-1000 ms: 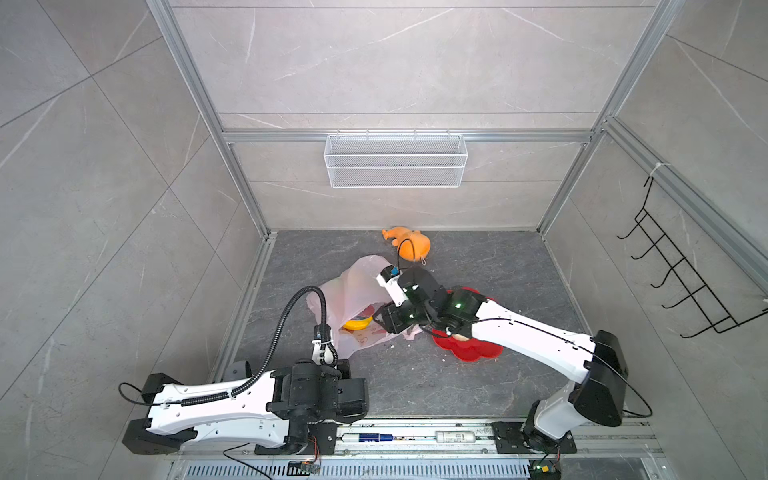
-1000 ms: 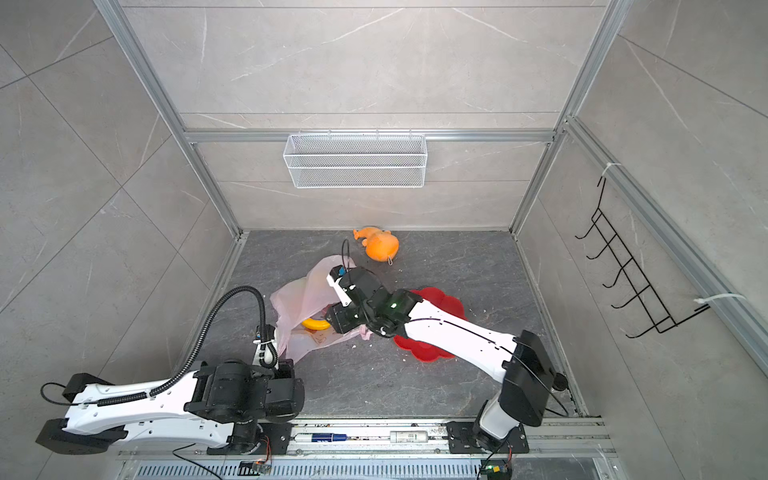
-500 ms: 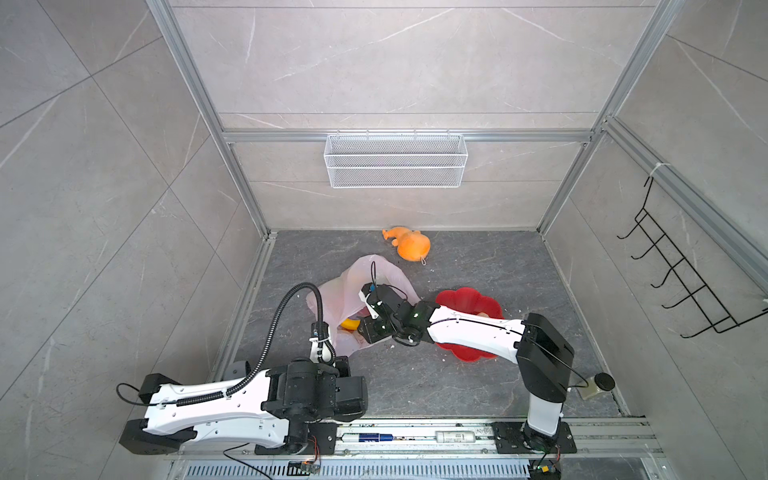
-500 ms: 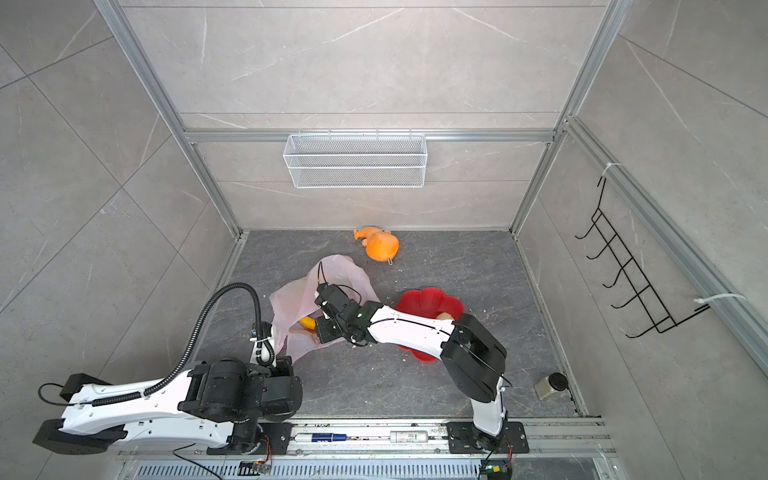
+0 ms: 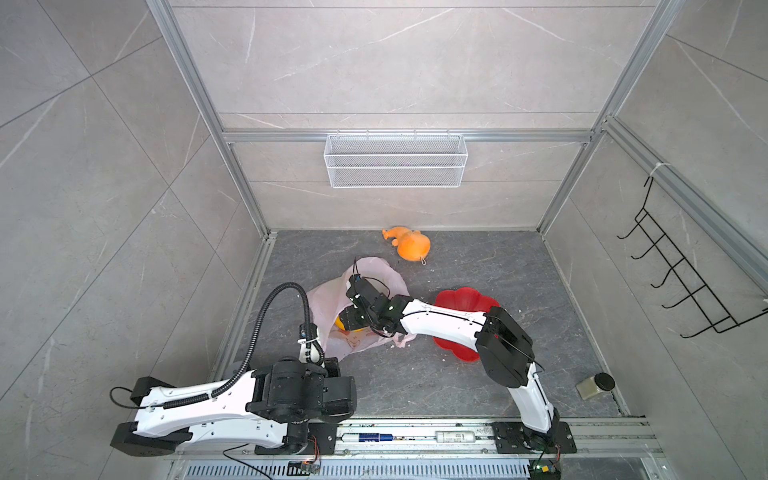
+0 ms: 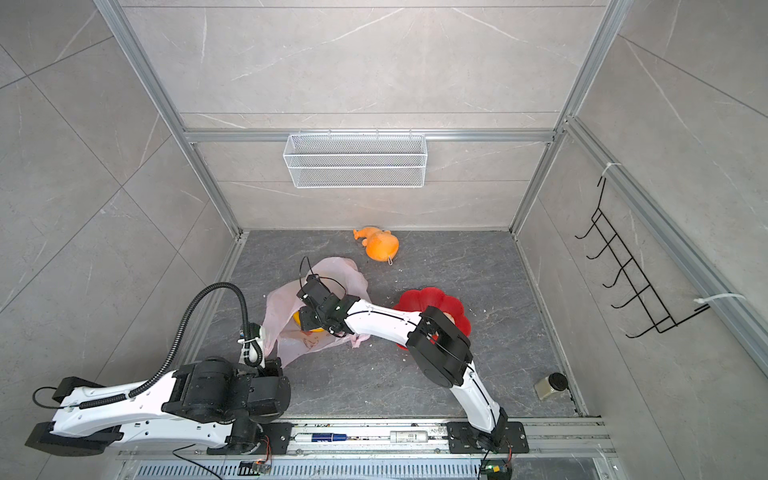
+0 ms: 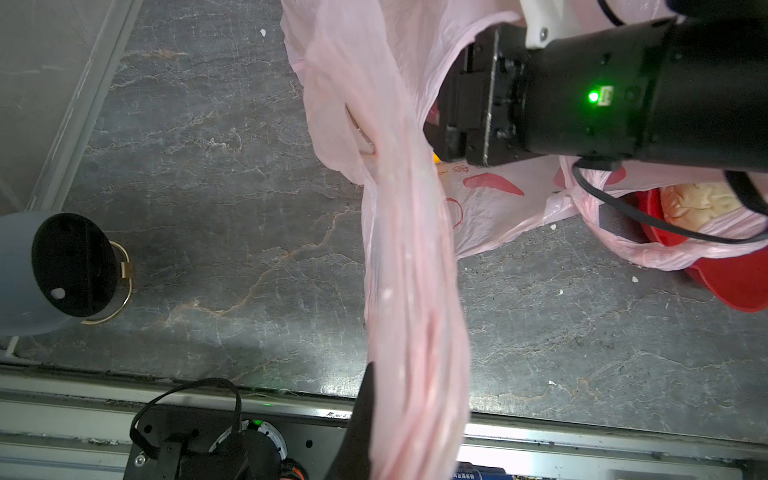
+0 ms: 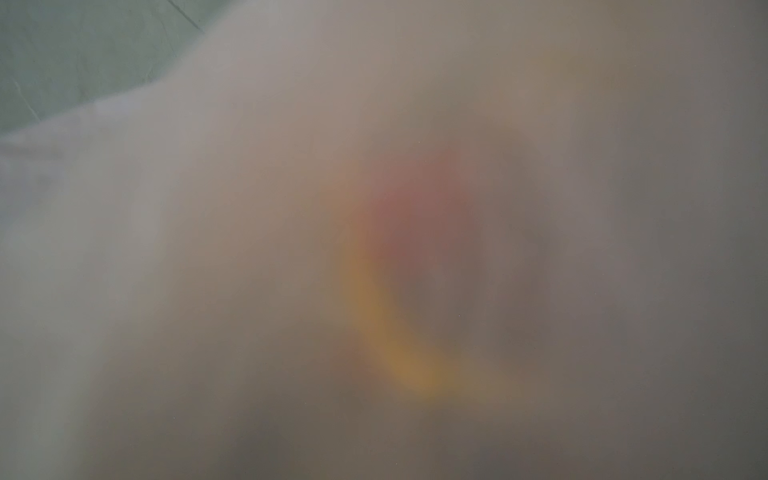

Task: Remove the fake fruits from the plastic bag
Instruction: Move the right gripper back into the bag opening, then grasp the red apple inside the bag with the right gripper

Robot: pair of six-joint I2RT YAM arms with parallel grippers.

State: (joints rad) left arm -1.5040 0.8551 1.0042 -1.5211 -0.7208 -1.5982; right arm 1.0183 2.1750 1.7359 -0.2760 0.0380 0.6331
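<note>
The pale-pink plastic bag lies on the grey floor, mouth facing right. My left gripper is shut on one handle, pulled taut. My right gripper reaches into the bag's mouth above a yellow fruit; its fingertips are hidden. Bag film blurs the right wrist view, which gives only a yellow curve and a red patch. A beige lumpy fruit rests on the red flower-shaped plate.
An orange plush toy lies near the back wall under a white wire basket. A black-lidded jar stands at the front right corner. A black hook rack hangs on the right wall. A grey, black-capped object sits near the left gripper.
My right arm has swung left, still over the red plate, and its gripper has gone into the bag's mouth. The left arm has stayed put with the handle in its grip.
</note>
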